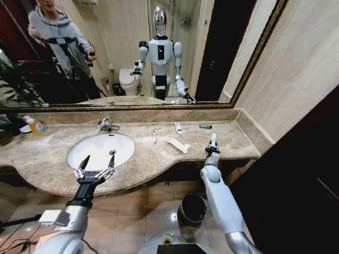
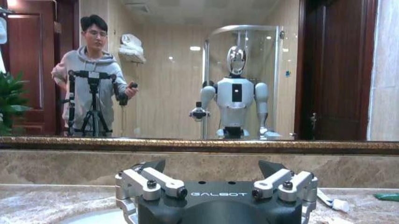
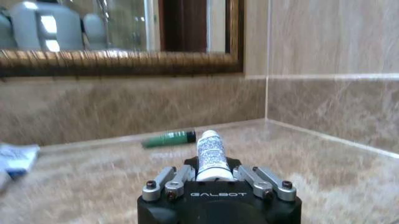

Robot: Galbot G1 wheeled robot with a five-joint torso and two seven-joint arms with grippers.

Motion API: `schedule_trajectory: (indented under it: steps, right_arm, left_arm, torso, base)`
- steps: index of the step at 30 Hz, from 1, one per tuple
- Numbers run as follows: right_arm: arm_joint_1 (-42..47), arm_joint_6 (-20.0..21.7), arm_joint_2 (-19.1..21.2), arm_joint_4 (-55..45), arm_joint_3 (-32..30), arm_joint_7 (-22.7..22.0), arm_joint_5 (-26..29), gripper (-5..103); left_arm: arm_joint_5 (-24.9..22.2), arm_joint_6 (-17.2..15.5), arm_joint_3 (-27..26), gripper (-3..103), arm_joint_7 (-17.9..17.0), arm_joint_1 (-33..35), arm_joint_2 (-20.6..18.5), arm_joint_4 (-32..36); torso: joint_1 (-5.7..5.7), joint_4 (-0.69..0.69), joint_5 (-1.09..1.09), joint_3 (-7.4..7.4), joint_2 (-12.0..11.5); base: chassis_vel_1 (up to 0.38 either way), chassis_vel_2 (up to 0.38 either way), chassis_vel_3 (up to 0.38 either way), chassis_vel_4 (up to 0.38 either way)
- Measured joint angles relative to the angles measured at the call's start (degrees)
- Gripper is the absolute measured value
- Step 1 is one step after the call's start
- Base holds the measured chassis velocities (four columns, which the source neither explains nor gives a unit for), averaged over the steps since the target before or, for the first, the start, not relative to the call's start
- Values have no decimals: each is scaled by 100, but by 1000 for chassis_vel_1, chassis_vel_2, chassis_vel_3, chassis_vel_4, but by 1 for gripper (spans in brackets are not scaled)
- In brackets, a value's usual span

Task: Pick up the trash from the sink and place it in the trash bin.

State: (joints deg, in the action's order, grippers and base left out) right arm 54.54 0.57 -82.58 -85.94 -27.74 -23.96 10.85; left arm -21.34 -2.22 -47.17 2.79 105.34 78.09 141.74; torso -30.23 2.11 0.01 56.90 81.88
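Note:
My right gripper [image 1: 213,146] is above the countertop's front right part, shut on a small white tube [image 1: 213,139] that sticks out past its fingers [image 3: 210,151]. Beyond it lies a small green tube [image 3: 168,138] near the back wall [image 1: 205,126]. Another white tube [image 1: 178,128], a thin white stick [image 1: 154,136] and a flat white wrapper [image 1: 179,145] lie on the counter to the right of the sink [image 1: 92,144]. My left gripper [image 1: 99,160] hovers open over the sink's front rim [image 2: 212,170]. The trash bin [image 1: 192,208] stands on the floor under the counter edge.
A chrome tap [image 1: 106,125] rises behind the basin. An orange-yellow bottle [image 1: 35,125] stands at the counter's far left by a plant. A large mirror runs along the back wall, and a tiled side wall [image 1: 286,90] closes the right end.

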Motion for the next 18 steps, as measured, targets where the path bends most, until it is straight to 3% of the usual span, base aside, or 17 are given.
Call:
schedule_trajectory:
  steps: [7,10,11,13,14,18]
  right_arm:
    - [815,-159,489,-1302,-56,760,644,25]
    - [1632,-460,764,-2063,-247,1401,1008,25]
    - [1632,-460,764,-2063,-247,1401,1008,25]
    - [2350,-764,875,-2421,-426,1977,1212,25]
    - [2350,-764,875,-2421,-426,1977,1212,25]
    - [3484,-1572,797,-2558,-654,2716,1205,25]
  left_arm:
    - [0,0,-1,100,0,0,0,0]
    - [0,0,0,100,0,0,0,0]
    - [0,0,0,100,0,0,0,0]
    - [0,0,0,100,0,1,0,0]
    - [0,0,0,100,0,1,0,0]
    - [0,0,0,100,-1,0,0,0]
  torso:
    - [0,1,0,-1,0]
    - [0,0,0,-1,0]
    - [0,0,0,-1,0]
    - [1,-1,0,-1,1]
    - [1,-1,0,-1,1]
    - [1,0,0,-1,1]
  base:
    - [0,0,0,0]
    - [0,0,0,0]
    - [0,0,0,0]
    - [0,0,0,0]
    - [0,0,0,0]
    - [0,0,0,0]
